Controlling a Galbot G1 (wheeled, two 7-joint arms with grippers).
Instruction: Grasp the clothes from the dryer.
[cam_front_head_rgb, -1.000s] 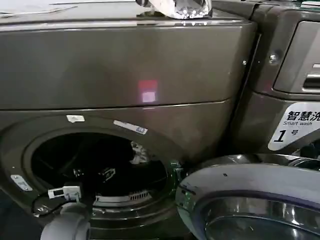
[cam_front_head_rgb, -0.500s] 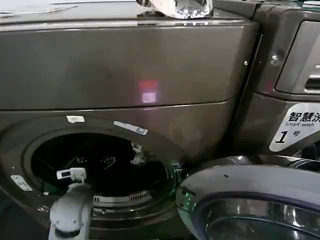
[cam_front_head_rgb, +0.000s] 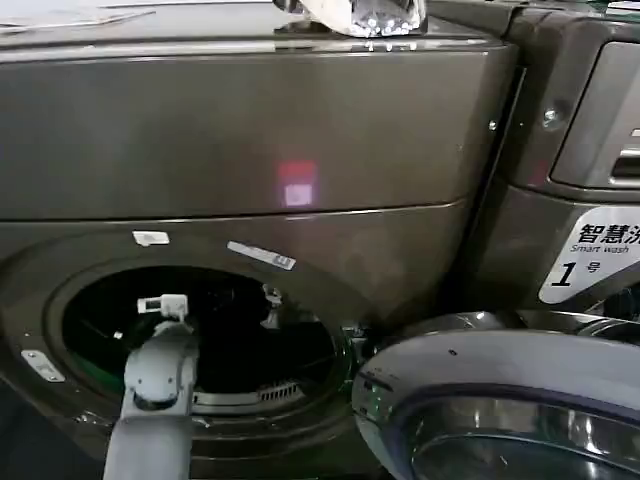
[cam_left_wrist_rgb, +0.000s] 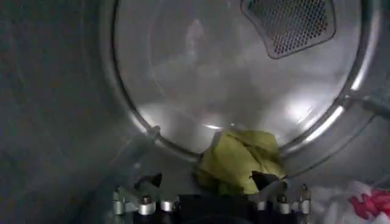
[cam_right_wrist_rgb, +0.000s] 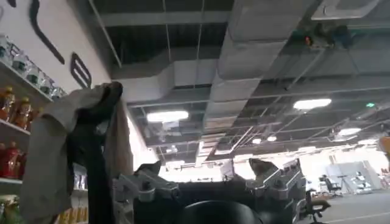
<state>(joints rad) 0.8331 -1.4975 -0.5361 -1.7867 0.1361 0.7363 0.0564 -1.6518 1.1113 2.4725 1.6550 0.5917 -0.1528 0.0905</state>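
Note:
The dryer (cam_front_head_rgb: 250, 130) is the big bronze-grey machine in the head view, with its round porthole (cam_front_head_rgb: 80, 275) open. My left arm (cam_front_head_rgb: 160, 375) reaches into that opening. In the left wrist view, my left gripper (cam_left_wrist_rgb: 208, 181) is open inside the steel drum. A yellow-green garment (cam_left_wrist_rgb: 241, 158) of the clothes lies just beyond and between its fingertips (cam_left_wrist_rgb: 152, 181), on the drum floor. A white piece with red print (cam_left_wrist_rgb: 359, 204) lies beside it. My right gripper (cam_right_wrist_rgb: 207, 167) is open and holds nothing, pointing up at a ceiling.
The dryer's round door (cam_front_head_rgb: 500, 400) hangs open at the lower right of the head view. A second machine (cam_front_head_rgb: 580, 120) stands to the right. A shiny crinkled object (cam_front_head_rgb: 365, 15) sits on the dryer's top. A grey cloth (cam_right_wrist_rgb: 55, 158) on a stand shows in the right wrist view.
My left arm has risen and moved right, from the porthole's lower rim into the opening. The door and the rest of the scene have not moved.

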